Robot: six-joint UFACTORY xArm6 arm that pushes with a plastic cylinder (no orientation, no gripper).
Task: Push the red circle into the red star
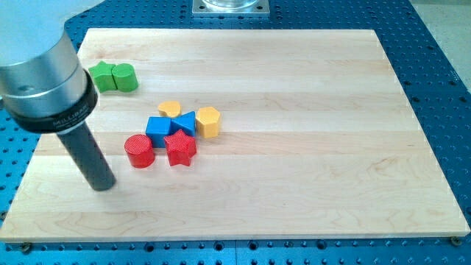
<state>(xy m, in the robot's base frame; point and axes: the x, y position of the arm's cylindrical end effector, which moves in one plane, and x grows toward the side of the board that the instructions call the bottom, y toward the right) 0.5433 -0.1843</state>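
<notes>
The red circle lies on the wooden board left of centre. The red star lies just to its right, with a narrow gap between them. My tip rests on the board to the lower left of the red circle, a short way apart from it. The dark rod rises from the tip to the grey arm body at the view's upper left.
A blue cube and a blue triangle sit right above the red star. A yellow block and a yellow hexagon adjoin them. Two green blocks lie at the upper left. The board's left edge is near the tip.
</notes>
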